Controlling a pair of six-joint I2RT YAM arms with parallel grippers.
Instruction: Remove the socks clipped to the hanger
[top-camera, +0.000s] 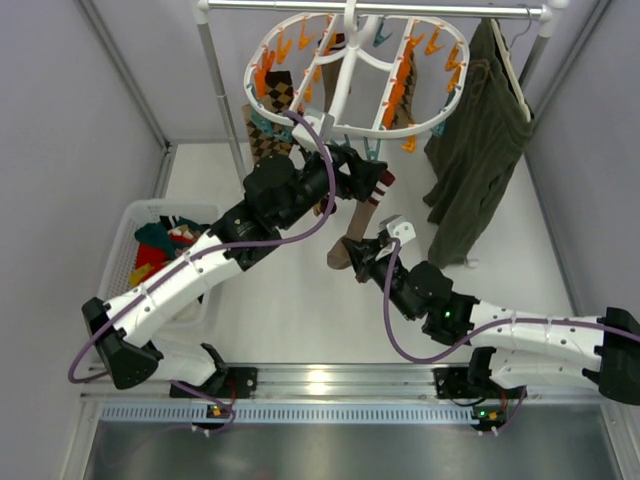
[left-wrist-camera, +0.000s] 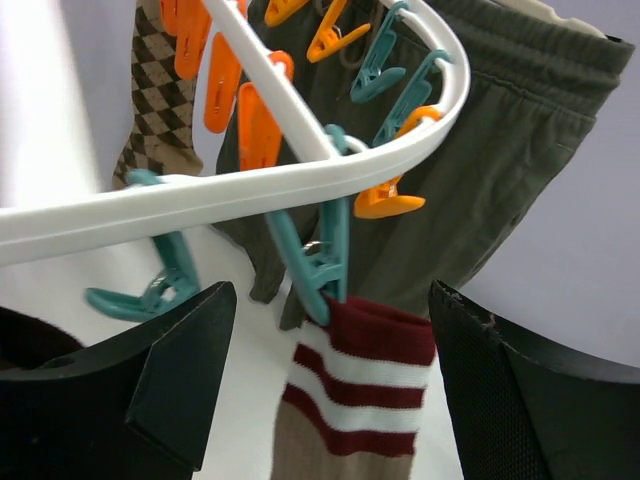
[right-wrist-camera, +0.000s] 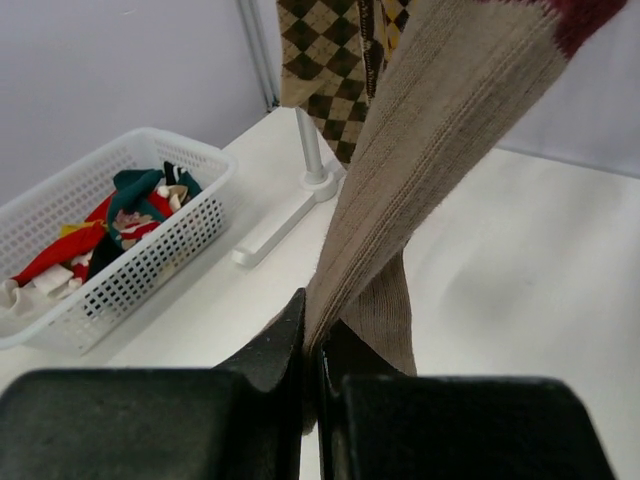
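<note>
As the wrist views alone show, right tool (right-wrist-camera: 315, 328) pinches the striped sock (right-wrist-camera: 430, 130); left tool (left-wrist-camera: 332, 305) gapes around its cuff

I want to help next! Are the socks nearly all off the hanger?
Not yet. Bright cloth lies in the basket. The right fingers pinch the striped sock, still in its teal clip, left fingers open around it. Argyle socks hang clipped too.

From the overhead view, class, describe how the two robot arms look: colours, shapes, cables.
The left arm and right arm share one build: white shell links between black joint housings. A purple cable loops along each. The left tool and right tool are black, with narrow, tapering fingers.
</note>
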